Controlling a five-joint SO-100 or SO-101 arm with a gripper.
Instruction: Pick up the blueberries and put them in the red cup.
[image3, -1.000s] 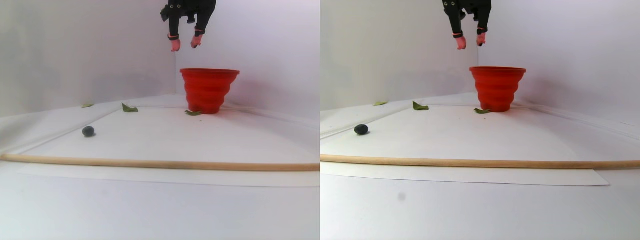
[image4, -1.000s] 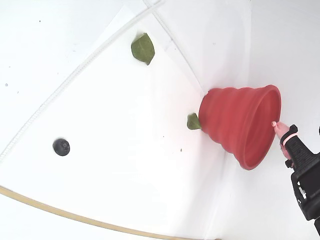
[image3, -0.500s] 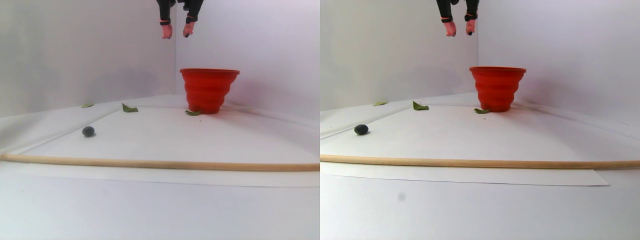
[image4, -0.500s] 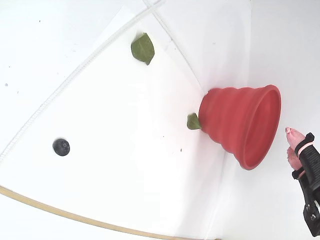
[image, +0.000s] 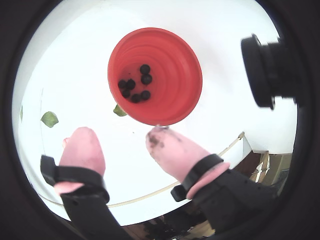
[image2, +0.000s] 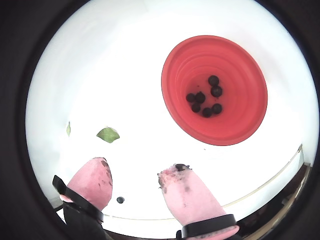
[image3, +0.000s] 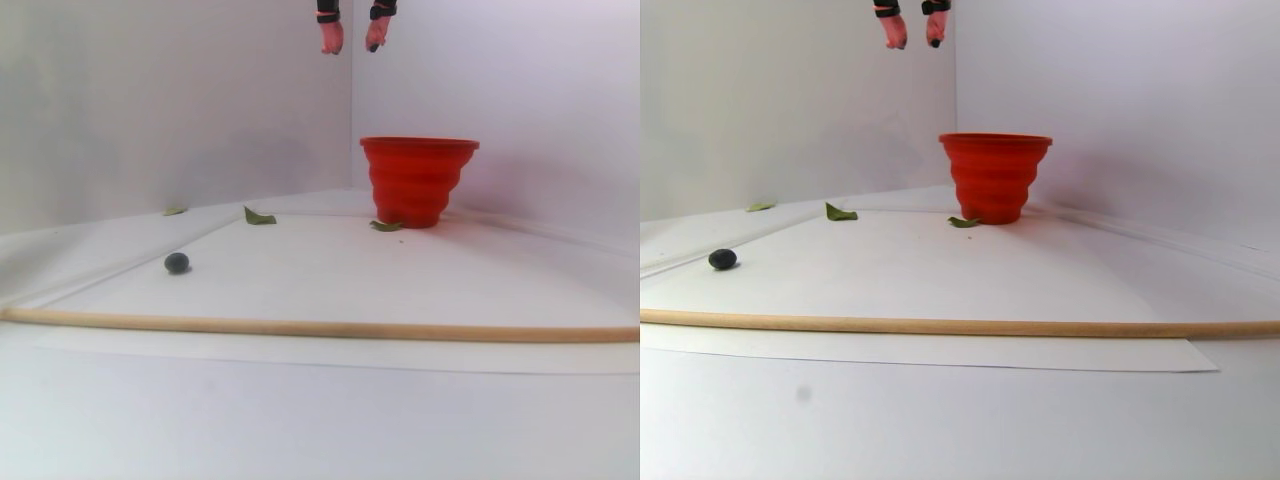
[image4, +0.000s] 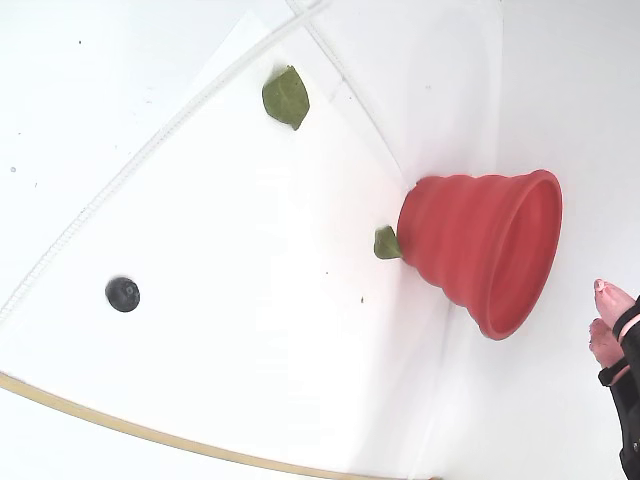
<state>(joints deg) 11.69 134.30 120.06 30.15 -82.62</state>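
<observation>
Seven berries in the cup, one on the desk

High above the red cup (image3: 418, 180), the gripper (image2: 135, 180) hangs with its jaws parted and nothing between the pink fingertips (image: 82, 145). Seven blueberries (image2: 205, 97) lie clustered on the cup's floor in both wrist views. One stray blueberry (image4: 122, 294) rests near the wooden rod (image3: 320, 327), well apart from the cup in the desk's far corner.

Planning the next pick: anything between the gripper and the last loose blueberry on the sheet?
Nothing visible. The gripper hangs open high above the red cup. The blueberry lies alone on the white sheet; the green leaves are off to the side, and the wooden rod runs nearer the camera.
</observation>
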